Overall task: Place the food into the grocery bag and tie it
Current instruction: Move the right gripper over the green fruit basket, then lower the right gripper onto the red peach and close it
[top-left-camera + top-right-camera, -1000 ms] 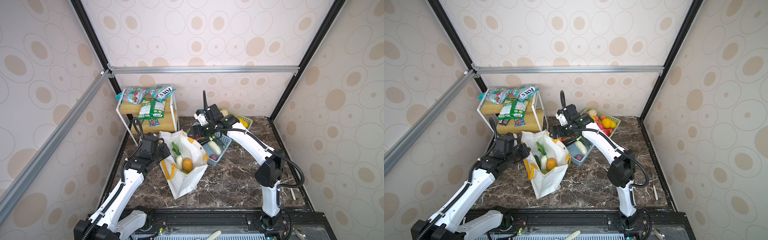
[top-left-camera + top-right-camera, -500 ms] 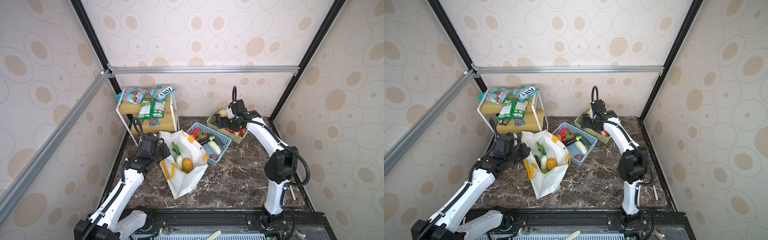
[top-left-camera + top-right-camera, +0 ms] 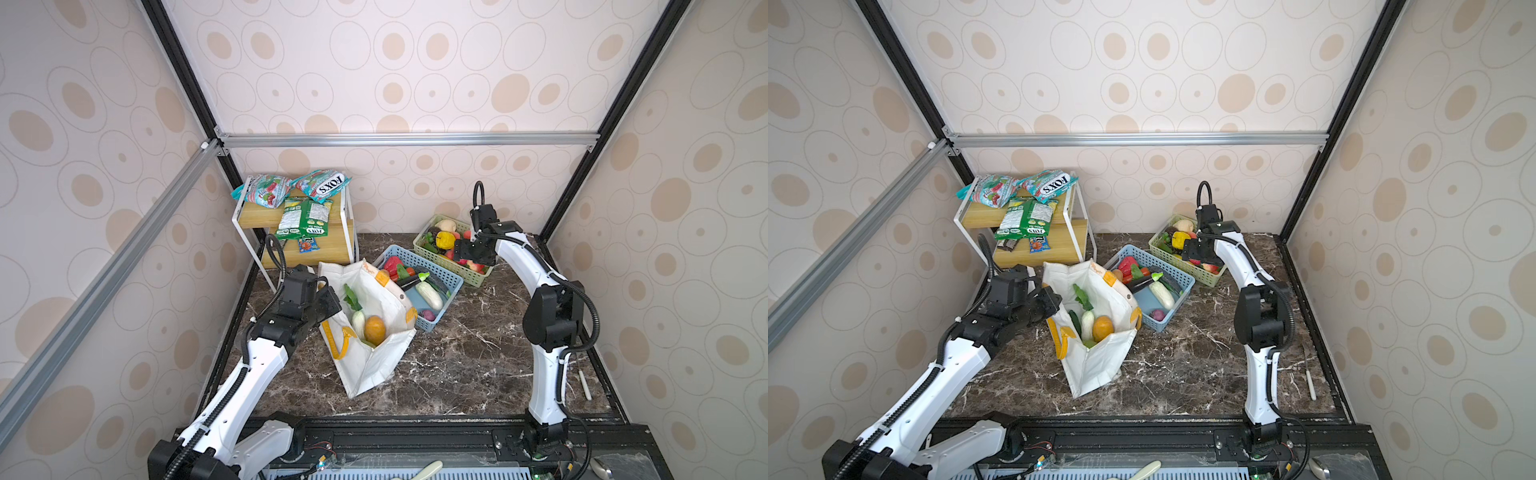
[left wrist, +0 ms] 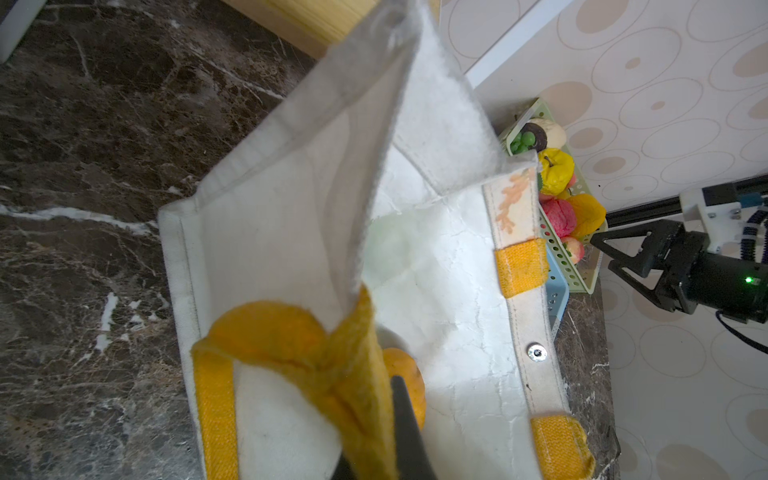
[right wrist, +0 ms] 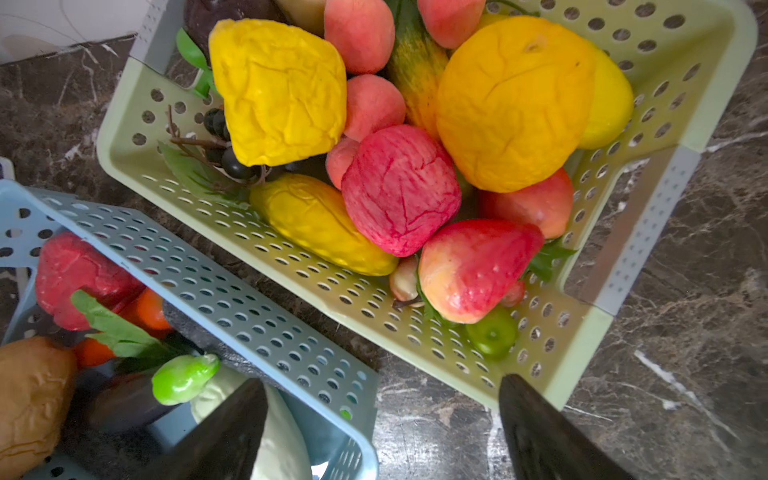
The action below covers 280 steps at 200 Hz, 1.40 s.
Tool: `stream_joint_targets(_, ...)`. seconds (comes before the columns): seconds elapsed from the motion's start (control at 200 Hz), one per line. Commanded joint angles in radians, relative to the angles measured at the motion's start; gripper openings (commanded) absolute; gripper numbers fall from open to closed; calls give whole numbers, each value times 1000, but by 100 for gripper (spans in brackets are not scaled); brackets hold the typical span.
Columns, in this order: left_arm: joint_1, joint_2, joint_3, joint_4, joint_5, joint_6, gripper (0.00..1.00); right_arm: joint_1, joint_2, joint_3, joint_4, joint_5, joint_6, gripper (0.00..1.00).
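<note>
**Grocery bag and grippers.** The grocery bag (image 3: 374, 365) (image 3: 1092, 370) stood open on the dark marble tabletop (image 3: 457, 361), left of centre in both top views, with its far wall against the blue basket (image 3: 446, 305). Inside it lay part of the food: an orange fruit (image 3: 375, 328), a white vegetable (image 3: 358, 322) and green leafy pieces.

The left gripper (image 3: 330, 302) was clenched on the bag's near rim at a yellow handle (image 4: 291, 332). In the left wrist view the bunched handle fabric lay against one dark finger (image 4: 407, 424).

The remaining food filled the blue basket and the green basket (image 3: 476, 280) behind it. The right gripper (image 3: 465, 254) (image 5: 386, 436) hung over the green basket with its fingers spread wide and nothing between them. The red apple (image 5: 399, 191), the strawberry (image 5: 473, 270) and the yellow fruits lay beyond the fingertips, untouched. One finger (image 5: 232, 432) overlapped the blue basket's wall, and its partner overlapped the green basket's corner.

Snack packets (image 3: 305, 216) lay on the wooden shelf (image 3: 332, 249) at the rear left.
</note>
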Motion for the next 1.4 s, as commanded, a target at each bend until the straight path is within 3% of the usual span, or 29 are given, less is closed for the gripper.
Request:
stream_joint_targets(0.0, -3, -2, 28, 26, -9, 28, 0, -8, 30, 53, -24, 40, -15, 88)
stream_joint_targets(0.34, -3, -9, 18, 23, -23, 29, 0, -63, 97, 93, -35, 56, 20, 72)
stream_joint_targets(0.855, -3, -16, 22, 30, -24, 26, 0, -85, 223, 211, -72, 41, 29, 73)
stream_joint_targets(1.195, -3, -35, 7, 19, -37, 15, 0, -87, 248, 180, -68, 29, 39, 78)
stream_joint_targets(1.396, -3, -33, 9, 24, -37, 14, 0, -87, 241, 167, -76, 10, 37, 73)
